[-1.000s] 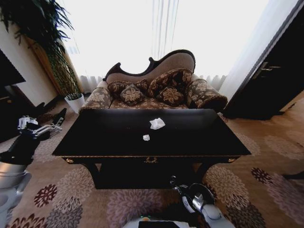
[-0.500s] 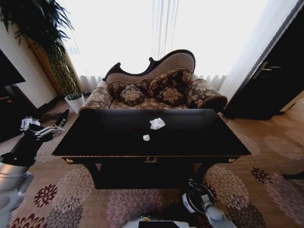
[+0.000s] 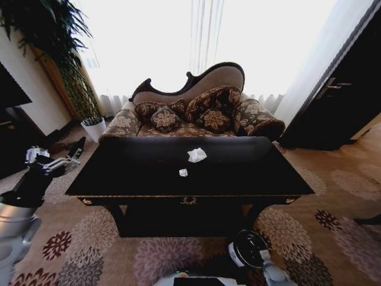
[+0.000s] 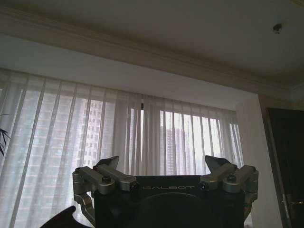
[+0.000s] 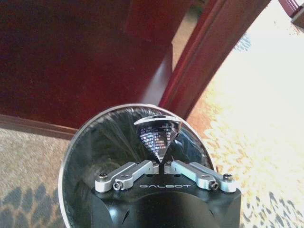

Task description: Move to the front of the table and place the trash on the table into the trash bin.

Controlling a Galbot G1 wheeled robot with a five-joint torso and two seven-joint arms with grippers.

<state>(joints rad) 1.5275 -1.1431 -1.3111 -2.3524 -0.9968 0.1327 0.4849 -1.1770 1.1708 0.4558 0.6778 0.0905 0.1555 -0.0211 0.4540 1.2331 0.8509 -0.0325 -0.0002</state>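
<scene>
Head view: I stood before the black surface (image 3: 238, 173) with litter on its top and the bin low by my right side.
A crumpled white tissue (image 3: 196, 155) lay at centre frame on the surface, a tiny white scrap (image 3: 183, 173) just below it, apart. My left claw (image 3: 52, 159) hung at the left edge of the frame, beside the surface's left end, its fingers (image 4: 110, 168) spread apart. My right claw (image 5: 162, 166) was over the trash bin (image 3: 249, 247) at the lower middle of the frame, its tips together, pinching the corner of a shiny printed wrapper (image 5: 158, 134) above the dark inside.
</scene>
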